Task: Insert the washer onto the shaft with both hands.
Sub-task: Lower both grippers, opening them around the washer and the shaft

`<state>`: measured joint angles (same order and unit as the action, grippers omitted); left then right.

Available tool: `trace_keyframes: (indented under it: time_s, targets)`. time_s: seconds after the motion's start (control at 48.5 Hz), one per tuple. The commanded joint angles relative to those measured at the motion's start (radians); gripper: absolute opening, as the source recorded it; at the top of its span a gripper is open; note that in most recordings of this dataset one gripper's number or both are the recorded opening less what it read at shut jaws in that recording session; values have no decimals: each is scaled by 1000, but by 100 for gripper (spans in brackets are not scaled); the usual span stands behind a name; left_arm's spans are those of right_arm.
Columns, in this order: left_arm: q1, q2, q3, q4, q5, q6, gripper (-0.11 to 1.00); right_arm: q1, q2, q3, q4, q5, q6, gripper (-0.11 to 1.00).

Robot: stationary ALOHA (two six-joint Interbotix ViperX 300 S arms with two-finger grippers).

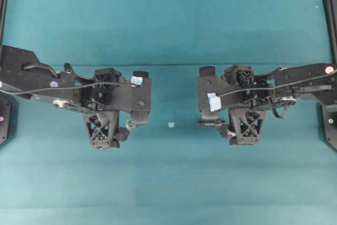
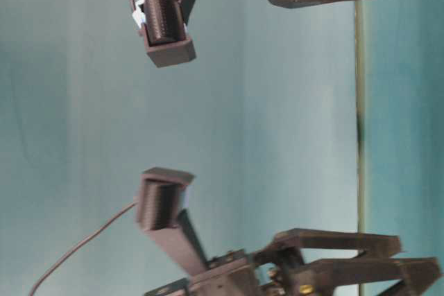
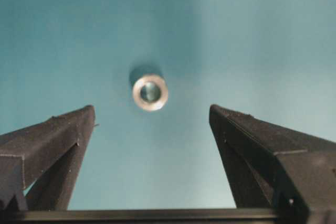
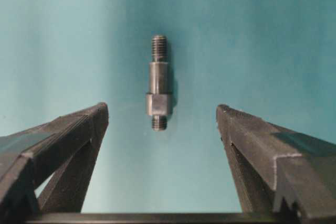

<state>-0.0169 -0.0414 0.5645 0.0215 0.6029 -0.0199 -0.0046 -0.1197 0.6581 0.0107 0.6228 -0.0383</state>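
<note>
Now, left gripper (image 3: 151, 116): jaws spread wide, nothing between the two black triangular fingers (image 3: 58, 140); it hangs over the table pointing down at the mat.
Left gripper, overhead: sits left of the table's middle (image 1: 111, 135), under its black wrist body with a bit of blue tape (image 1: 137, 80).
Washer (image 3: 150, 92): small silvery ring with a central hole, lying flat on the teal mat; in the left wrist view it is just beyond the fingertips, close to the midline between them, slightly nearer the left finger, touching neither.
Right gripper (image 4: 163, 109): jaws likewise wide apart, holding nothing; fingers (image 4: 262, 145) flank open mat.
Right gripper, overhead: right of the table's middle (image 1: 237, 134), mirroring the left one, with blue tape (image 1: 214, 102) on its body.
Shaft (image 4: 158, 83): dark grey stepped rod with threaded ends, lying on the mat lengthwise along the right gripper's line of sight; its near end lies about level with the fingertips, centred in the gap, clear of both fingers.
Between the arms: a tiny pale square scrap (image 1: 170, 125) lies on the mat, well apart from both grippers.
Table (image 1: 168, 30): teal surface, black frame rails at left and right edges.
Table-level view: both arms seen sideways; washer and shaft cannot be made out.
</note>
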Motion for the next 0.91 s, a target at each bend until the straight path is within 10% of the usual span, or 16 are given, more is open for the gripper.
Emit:
trace_keyframes:
  time_s: [0.0,0.887]
  targets:
    - [-3,12,-3,2,-26,-3,98,3,3,2,-2,-25,-3,98]
    - [-2,190,8,2,-126,-8,97,3,124,78,-2,-201,0,98]
